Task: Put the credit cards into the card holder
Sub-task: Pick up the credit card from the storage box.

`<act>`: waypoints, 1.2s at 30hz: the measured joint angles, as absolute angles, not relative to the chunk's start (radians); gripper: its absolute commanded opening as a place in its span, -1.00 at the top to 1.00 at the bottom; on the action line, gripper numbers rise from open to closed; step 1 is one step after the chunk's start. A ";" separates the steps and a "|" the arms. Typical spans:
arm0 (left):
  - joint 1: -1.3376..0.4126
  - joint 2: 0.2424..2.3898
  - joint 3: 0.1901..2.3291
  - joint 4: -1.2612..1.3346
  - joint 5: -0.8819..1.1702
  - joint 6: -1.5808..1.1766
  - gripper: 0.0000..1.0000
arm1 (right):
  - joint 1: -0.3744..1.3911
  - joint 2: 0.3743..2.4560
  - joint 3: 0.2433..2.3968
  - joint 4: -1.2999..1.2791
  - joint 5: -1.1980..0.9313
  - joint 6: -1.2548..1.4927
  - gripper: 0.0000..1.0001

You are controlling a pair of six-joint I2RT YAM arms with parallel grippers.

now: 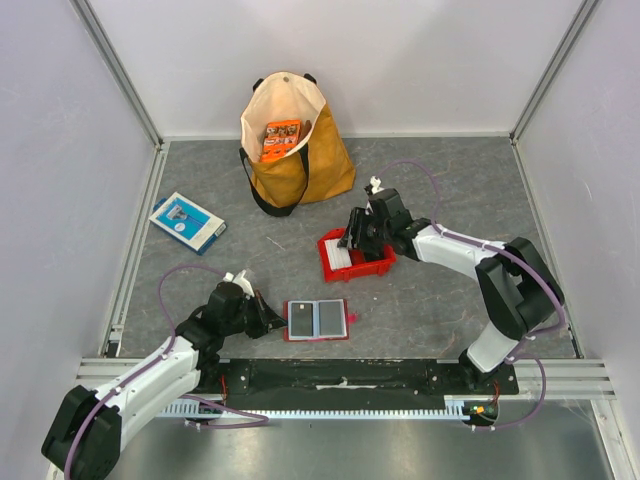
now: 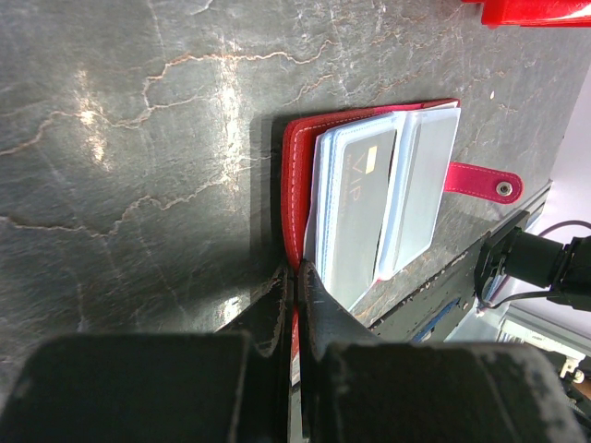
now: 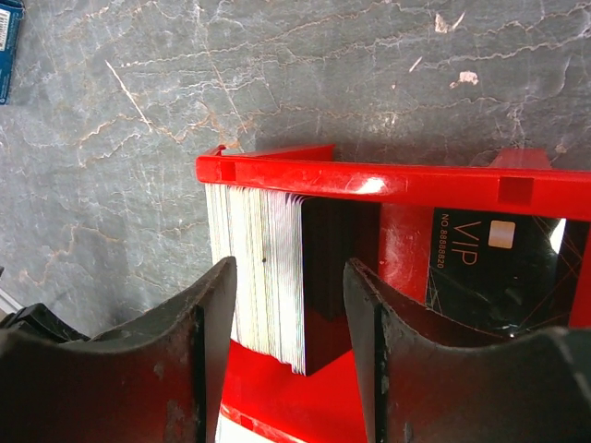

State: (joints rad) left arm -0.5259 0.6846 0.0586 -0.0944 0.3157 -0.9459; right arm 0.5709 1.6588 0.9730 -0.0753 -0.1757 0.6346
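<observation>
**Asker:** How does your left end effector stand?

**Me:** My left end effector (image 2: 295, 300) is closed fully. Between its two fingers I see a thin strip of red, so it pinches the left edge of the card holder (image 2: 379, 194). The holder lies opened on the counter (image 2: 138, 138). In one clear pocket sits a grey card with "VIP" on it. The snap tab (image 2: 480, 182) sticks out on the side opposite to my fingers.

**Asker:** And the right one?

**Me:** My right end effector (image 3: 291, 265) is open, with one finger on each side of the credit cards (image 3: 263, 268). They stand on edge as one stack in the red bin (image 3: 369, 175), the whitish ones on one side and the dark ones on the other. I cannot tell whether my pads touch the stack. The stack stands close behind the rim of the bin. One more dark "VIP" card (image 3: 480, 249) rests in the bin beside it.

**Asker:** How much room is around them?

**Me:** The card holder lies just beside the black rail (image 1: 340, 375) at the near edge, so on that side there is little room. A strip of bare counter separates it from the bin. The blue-and-white box (image 1: 187, 221) is near the left wall. The brown bag (image 1: 300, 170) with orange packets (image 1: 282, 138) stands at the back. Both are well apart from the holder and the bin.
</observation>
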 measured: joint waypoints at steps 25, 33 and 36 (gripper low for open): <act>-0.526 0.687 0.059 -0.094 0.316 -0.946 0.96 | 0.559 1.698 0.963 -0.014 -0.257 0.650 0.43; -0.526 0.689 0.059 -0.094 0.316 -0.946 0.96 | 0.554 1.674 0.955 -0.015 -0.257 0.650 0.67; -0.526 0.694 0.059 -0.088 0.317 -0.946 0.96 | 0.551 1.674 0.954 -0.015 -0.253 0.650 0.69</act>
State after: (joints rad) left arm -0.5259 0.6941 0.0586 -0.0883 0.3172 -0.9459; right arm 0.5514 1.6737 0.9543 -0.0151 -0.2535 0.6498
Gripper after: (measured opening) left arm 0.032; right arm 0.168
